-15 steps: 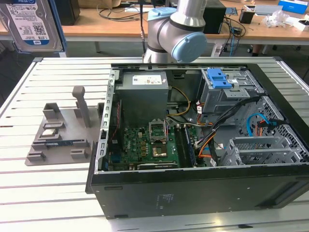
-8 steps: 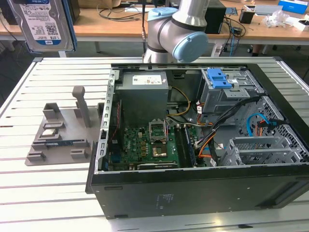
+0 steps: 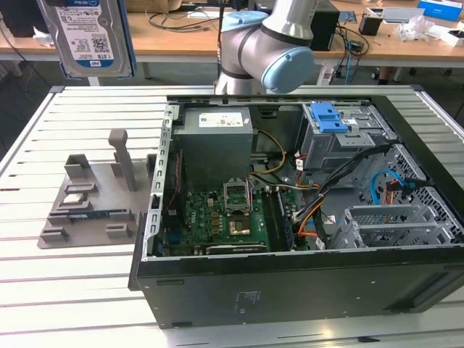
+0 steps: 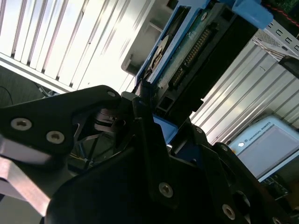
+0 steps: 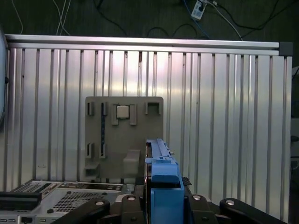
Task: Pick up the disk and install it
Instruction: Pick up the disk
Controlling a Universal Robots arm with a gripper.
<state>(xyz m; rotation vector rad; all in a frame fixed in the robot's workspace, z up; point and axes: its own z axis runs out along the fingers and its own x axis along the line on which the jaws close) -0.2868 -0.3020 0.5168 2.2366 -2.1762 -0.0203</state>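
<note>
One disk clamped edge-on in gripper; one open computer case

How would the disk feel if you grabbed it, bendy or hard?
Probably hard and stiff: the disk is a flat metal slab, unbent between the fingers. Being metal, likely heavy for its size. Its smooth blue rails might slip.
</note>
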